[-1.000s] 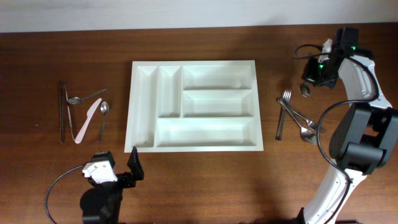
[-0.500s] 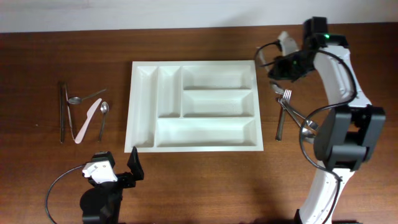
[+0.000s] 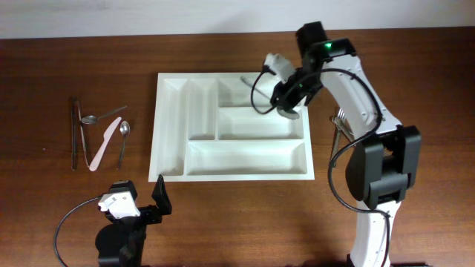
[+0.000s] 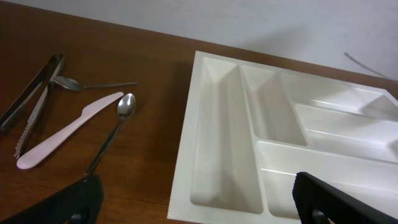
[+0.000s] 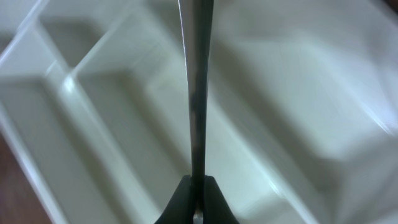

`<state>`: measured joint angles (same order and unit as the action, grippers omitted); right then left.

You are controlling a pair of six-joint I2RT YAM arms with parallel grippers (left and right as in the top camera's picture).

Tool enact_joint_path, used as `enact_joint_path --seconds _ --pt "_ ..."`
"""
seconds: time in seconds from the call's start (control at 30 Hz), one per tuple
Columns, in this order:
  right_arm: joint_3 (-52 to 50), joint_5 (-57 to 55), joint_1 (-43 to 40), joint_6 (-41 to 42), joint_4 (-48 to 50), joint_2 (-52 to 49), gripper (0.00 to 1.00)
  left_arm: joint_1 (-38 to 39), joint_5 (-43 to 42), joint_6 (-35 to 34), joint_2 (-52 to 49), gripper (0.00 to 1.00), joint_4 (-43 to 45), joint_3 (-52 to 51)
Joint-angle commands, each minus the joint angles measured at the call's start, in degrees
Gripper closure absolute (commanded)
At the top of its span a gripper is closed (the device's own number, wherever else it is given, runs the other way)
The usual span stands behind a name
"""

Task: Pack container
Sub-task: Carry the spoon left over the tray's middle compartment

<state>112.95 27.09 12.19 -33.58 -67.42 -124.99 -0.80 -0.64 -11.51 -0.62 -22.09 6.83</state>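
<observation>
Table (image 3: 59,215) of dark wood bears it all. Tray (image 3: 237,158), white and five-celled, lies flat, just ahead of the left gripper (image 3: 159,200) and straight under the right gripper (image 3: 284,104). Every cell that shows is bare. I judge it stiff, light and slick: moulded plastic that would skate on the wood if nudged, and hardly fragile. Its thin raised rim is the place to pinch, best at the long edge nearest the left fingers (image 4: 329,200), should it need steadying. Those fingers stand spread wide, holding nothing. The right fingers (image 5: 177,210) are clenched on a thin metal utensil (image 5: 196,93), which runs out ahead of them over the tray's cells; what kind it is I cannot tell. Forks (image 3: 341,116) lie on the wood to the right of those fingers, off the tray. Tongs (image 3: 75,133), spoons (image 3: 122,137) and a pink knife (image 3: 104,141) lie ahead and left of the left fingers, apart from the tray.
</observation>
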Motion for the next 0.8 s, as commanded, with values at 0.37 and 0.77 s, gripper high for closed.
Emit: enact_joint_path --seconds 0.37,0.77 --pt "-0.52 4.83 1.20 -32.11 -5.84 -1.86 0.96 -0.22 -0.04 0.94 0.33 0.01 -0.02 -0.20" --pt "-4.96 8.57 1.25 -32.20 -3.21 -5.68 0.96 -0.22 -0.04 0.94 0.33 0.01 -0.02 -0.20"
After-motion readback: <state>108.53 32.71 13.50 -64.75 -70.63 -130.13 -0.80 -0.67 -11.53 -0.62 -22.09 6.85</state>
